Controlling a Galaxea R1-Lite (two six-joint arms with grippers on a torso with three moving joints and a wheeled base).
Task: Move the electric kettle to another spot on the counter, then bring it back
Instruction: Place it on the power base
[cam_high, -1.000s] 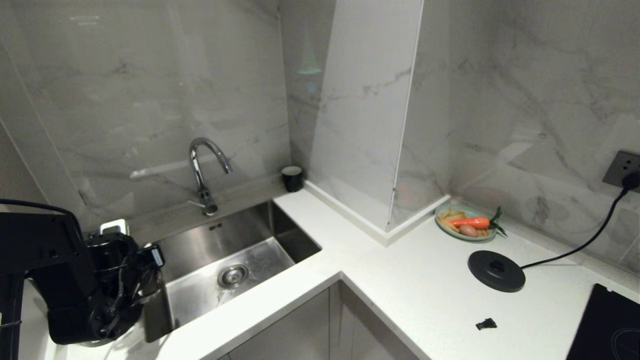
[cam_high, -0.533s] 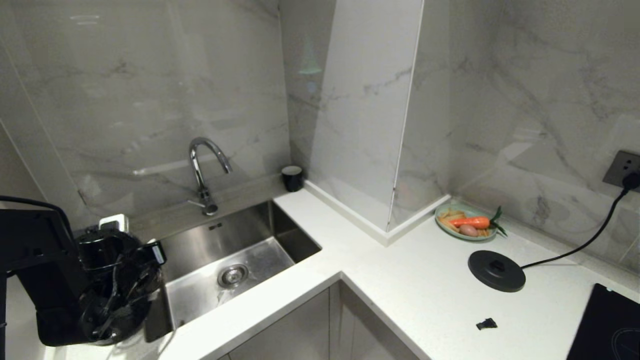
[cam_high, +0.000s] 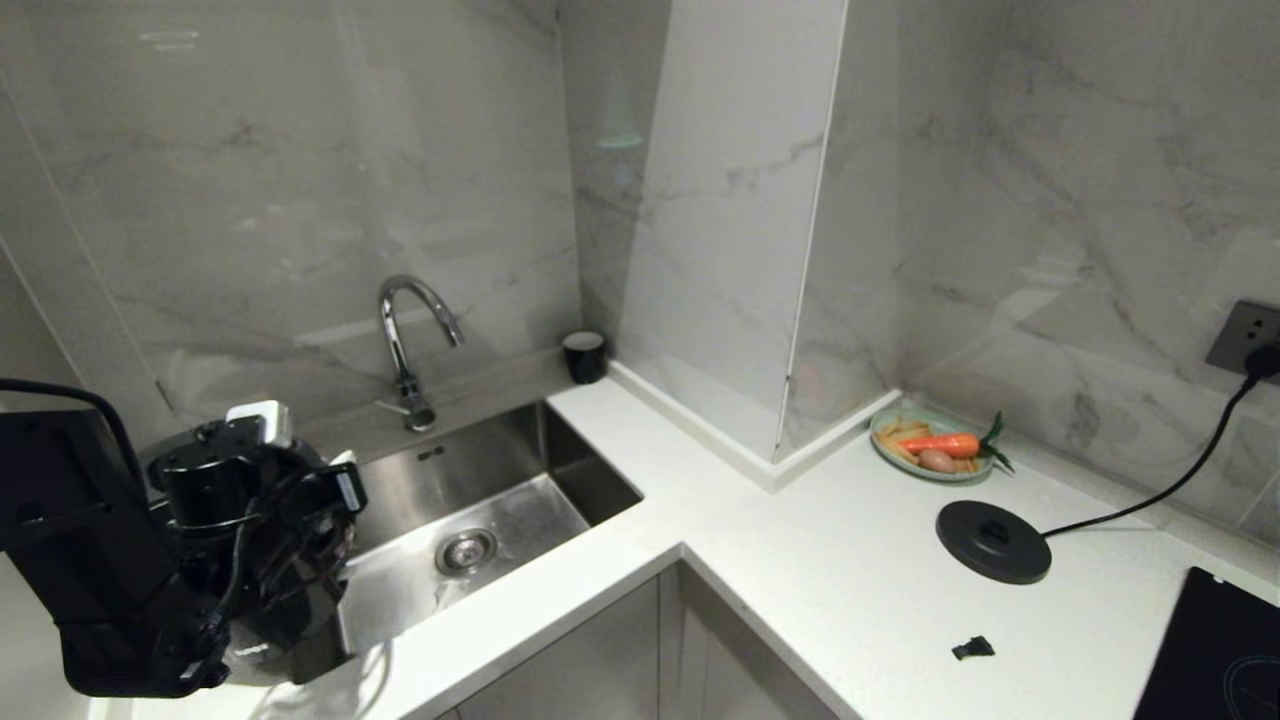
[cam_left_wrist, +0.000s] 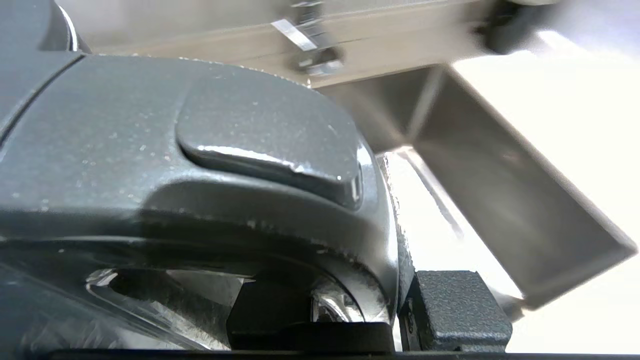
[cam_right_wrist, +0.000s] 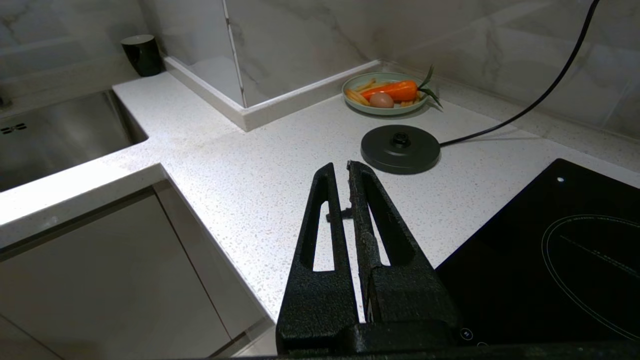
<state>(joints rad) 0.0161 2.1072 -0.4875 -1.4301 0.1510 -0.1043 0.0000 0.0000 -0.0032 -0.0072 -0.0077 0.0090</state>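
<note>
The left gripper's (cam_high: 300, 590) jaws appear clamped on the electric kettle (cam_left_wrist: 210, 150), whose lid fills the space just ahead of them, beside the sink (cam_high: 480, 520). The right gripper's (cam_right_wrist: 340, 172) jaws are closed and empty above the tabletop (cam_right_wrist: 240, 175), the kettle base (cam_right_wrist: 400, 148) lying just beyond their tips.

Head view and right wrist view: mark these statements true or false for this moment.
1. The base has nothing on it. True.
2. The cup stands in the sink. False: it stands on the counter, at the wall behind the sink's far corner.
3. The right fingers hold the kettle. False: they are shut on nothing above the counter; the kettle is at the far left, by the sink.
4. A carrot lies on the plate. True.
</note>
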